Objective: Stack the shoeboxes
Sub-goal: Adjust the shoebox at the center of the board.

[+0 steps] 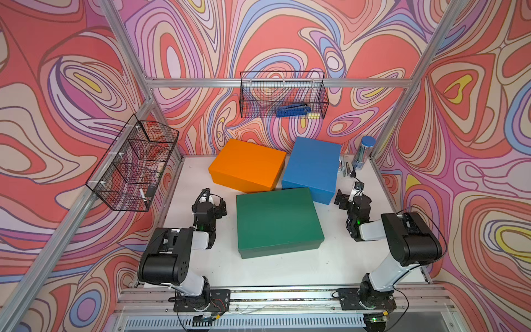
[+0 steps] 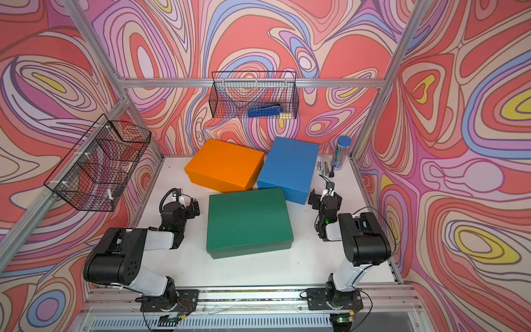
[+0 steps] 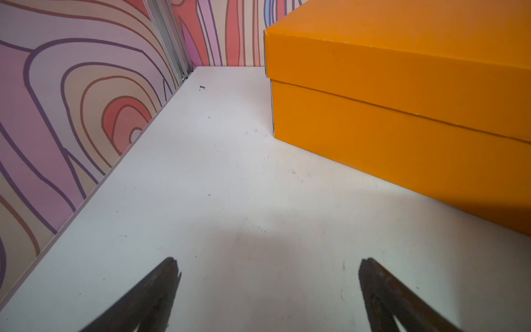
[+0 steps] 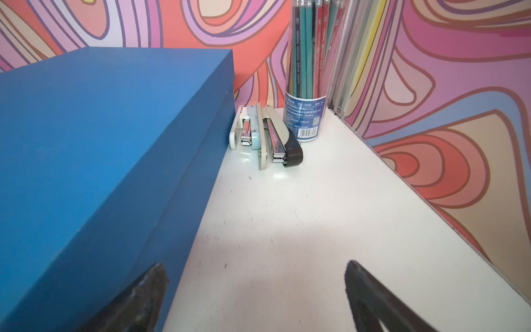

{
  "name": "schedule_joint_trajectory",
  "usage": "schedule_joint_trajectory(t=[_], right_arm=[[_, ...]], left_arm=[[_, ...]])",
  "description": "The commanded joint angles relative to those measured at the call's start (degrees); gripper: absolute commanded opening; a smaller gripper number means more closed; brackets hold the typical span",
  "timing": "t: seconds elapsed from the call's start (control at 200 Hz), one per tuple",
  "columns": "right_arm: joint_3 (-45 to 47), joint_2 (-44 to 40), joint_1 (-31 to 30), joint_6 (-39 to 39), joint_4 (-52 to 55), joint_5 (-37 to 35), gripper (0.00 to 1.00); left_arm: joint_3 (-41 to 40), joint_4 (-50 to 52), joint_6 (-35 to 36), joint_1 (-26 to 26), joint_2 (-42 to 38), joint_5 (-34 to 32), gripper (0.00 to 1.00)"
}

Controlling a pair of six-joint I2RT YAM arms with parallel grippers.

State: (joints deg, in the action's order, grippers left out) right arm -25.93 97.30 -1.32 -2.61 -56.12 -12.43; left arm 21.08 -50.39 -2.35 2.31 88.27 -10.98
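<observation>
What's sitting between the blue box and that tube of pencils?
Two staplers lie side by side there, between the blue shoebox and the pencil tube; the right wrist view shows them best.

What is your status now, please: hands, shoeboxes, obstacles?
Left hand open, empty, near orange shoebox. Right hand open, empty, beside blue shoebox. Green shoebox between them; none stacked. Staplers and pencil tube beside blue shoebox.

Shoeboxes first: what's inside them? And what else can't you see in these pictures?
Inside the orange shoebox, blue shoebox and green shoebox: hidden in both top views by shut lids.
The blue object in the back basket: top views, mesh hides its shape.
The small white thing in the side basket: top views, too small.
Top of the pencil tube: right wrist view, cut off by the picture edge.
</observation>
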Motion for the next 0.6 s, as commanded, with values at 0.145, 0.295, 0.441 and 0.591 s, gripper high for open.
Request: schedule_joint_trajectory(t=[0.145,0.295,0.441,0.591], right_arm=[[-0.3,0.5,-0.4,0.1,-0.1,0.3,0.98],[-0.3,0.6,-0.3,0.0,-0.1,0.3,0.98],[-0.4,0.6,-0.4,0.1,0.0,0.3,0.98],[-0.4,0.6,-0.3,0.0,0.2,0.3,0.98]], left_arm=[[-0.1,-2.1,0.2,0.2,0.2,-0.6,1.0],[-0.1,-2.0,0.2,0.2,0.1,-0.6,1.0],[0.1,-1.6,0.2,0.1,0.1,-0.5,1.0],[0.4,-1.1,0.5,0.1,0.2,-0.4,1.0]])
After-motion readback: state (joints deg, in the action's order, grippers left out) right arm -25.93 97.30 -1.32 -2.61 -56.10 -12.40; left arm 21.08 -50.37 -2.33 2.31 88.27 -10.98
